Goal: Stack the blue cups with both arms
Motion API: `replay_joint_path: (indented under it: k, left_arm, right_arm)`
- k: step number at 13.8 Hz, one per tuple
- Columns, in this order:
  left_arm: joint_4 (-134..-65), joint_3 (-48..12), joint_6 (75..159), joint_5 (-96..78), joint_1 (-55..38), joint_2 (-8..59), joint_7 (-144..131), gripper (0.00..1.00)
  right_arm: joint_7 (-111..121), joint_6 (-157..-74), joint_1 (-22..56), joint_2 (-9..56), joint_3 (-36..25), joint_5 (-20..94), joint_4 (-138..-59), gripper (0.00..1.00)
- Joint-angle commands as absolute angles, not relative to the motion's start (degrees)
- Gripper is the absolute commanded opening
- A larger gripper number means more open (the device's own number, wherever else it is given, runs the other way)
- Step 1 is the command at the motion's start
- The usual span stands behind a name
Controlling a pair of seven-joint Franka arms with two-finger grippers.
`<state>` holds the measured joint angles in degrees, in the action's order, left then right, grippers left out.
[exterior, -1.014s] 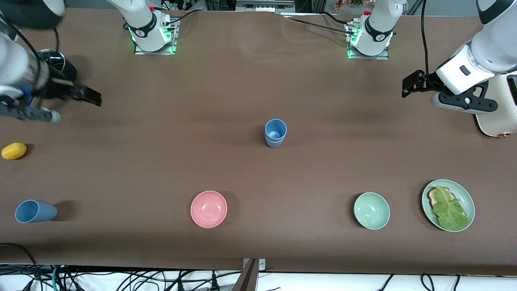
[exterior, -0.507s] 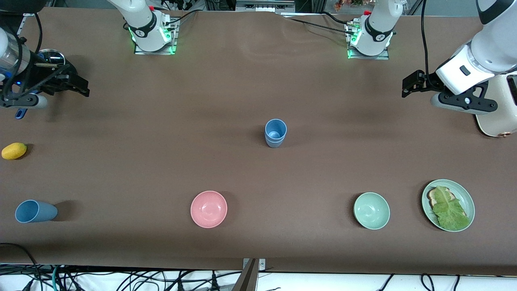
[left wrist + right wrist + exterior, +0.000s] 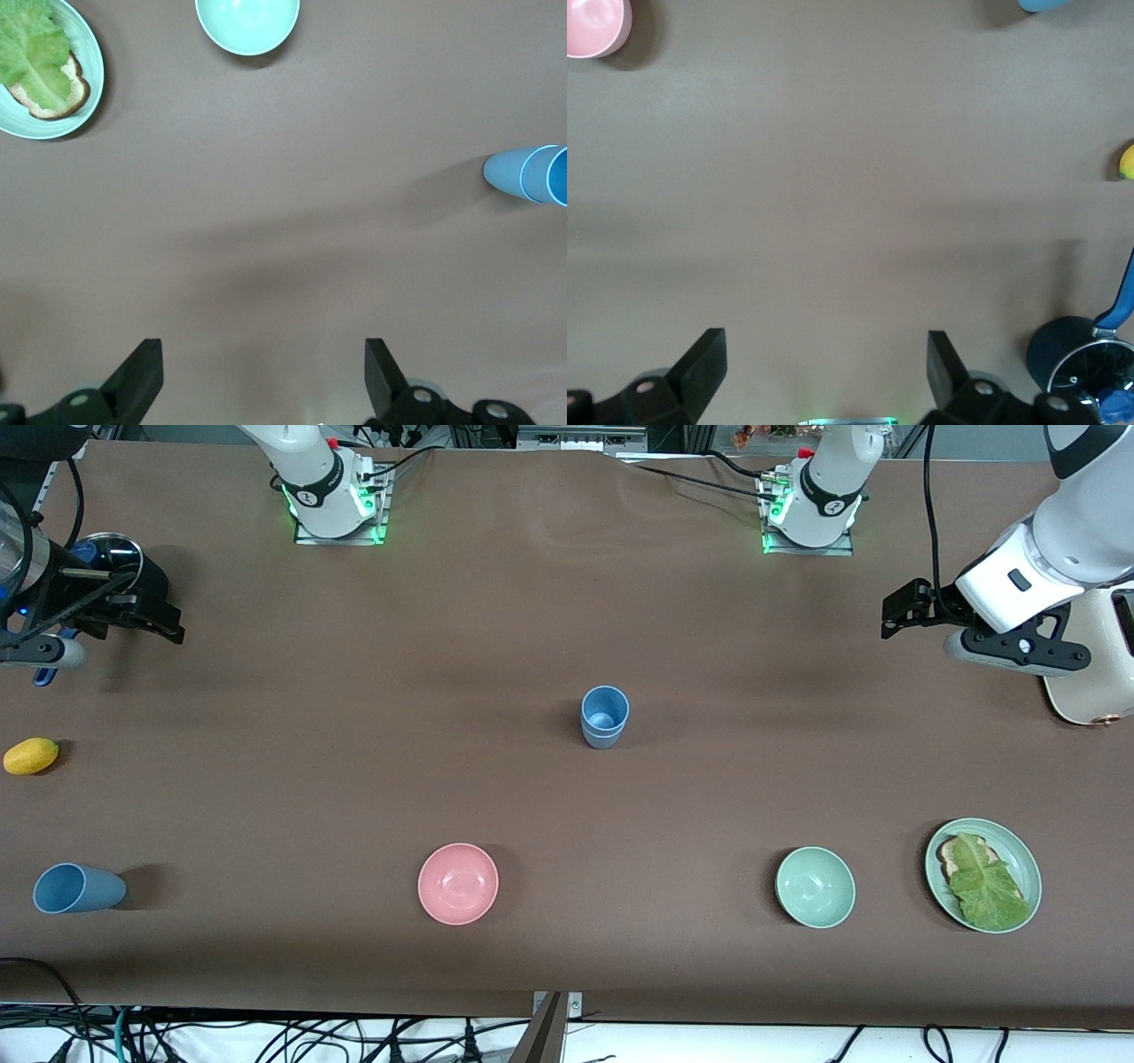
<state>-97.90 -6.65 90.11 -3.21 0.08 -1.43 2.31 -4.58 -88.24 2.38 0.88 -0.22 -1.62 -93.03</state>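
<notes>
Two blue cups point(image 3: 604, 716) stand nested, one inside the other, upright at the middle of the table; the left wrist view catches the nested cups point(image 3: 532, 173) at its edge. A further blue cup point(image 3: 78, 888) stands upright near the front edge, toward the right arm's end. My left gripper point(image 3: 895, 615) hangs open and empty over the left arm's end of the table, with its fingertips point(image 3: 146, 354) wide apart. My right gripper point(image 3: 164, 622) is open and empty over the right arm's end, beside a dark pot point(image 3: 124, 567).
A pink bowl point(image 3: 458, 883) and a pale-green bowl point(image 3: 815, 887) sit nearer the front camera than the nested cups. A green plate point(image 3: 1023, 855) holds bread and lettuce. A yellow fruit point(image 3: 31, 755) lies at the right arm's end. A white appliance point(image 3: 1094, 682) stands at the left arm's end.
My right gripper has drawn back toward the right arm's end of the table and slowed beside the pot. The left arm and all cups have stayed put.
</notes>
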Motion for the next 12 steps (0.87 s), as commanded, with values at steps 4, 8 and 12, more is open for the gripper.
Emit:
replay_joint_path:
  k: [4,8,12]
  left_arm:
    - [-96.15,-6.59,88.86,-3.78,0.35,-0.62,2.90,1.00]
    - [-96.15,-6.68,88.86,-3.78,0.35,-0.62,2.90,1.00]
    - [-96.15,-6.59,88.77,-3.78,0.35,-0.62,3.08,1.00]
  right_arm:
    - [-3.87,-88.24,0.26,2.10,2.55,-2.11,-92.64,1.00]
    - [-3.87,-88.24,0.26,2.29,2.55,-2.02,-92.37,1.00]
    - [-3.96,-88.16,0.35,2.29,2.64,-2.02,-92.37,1.00]
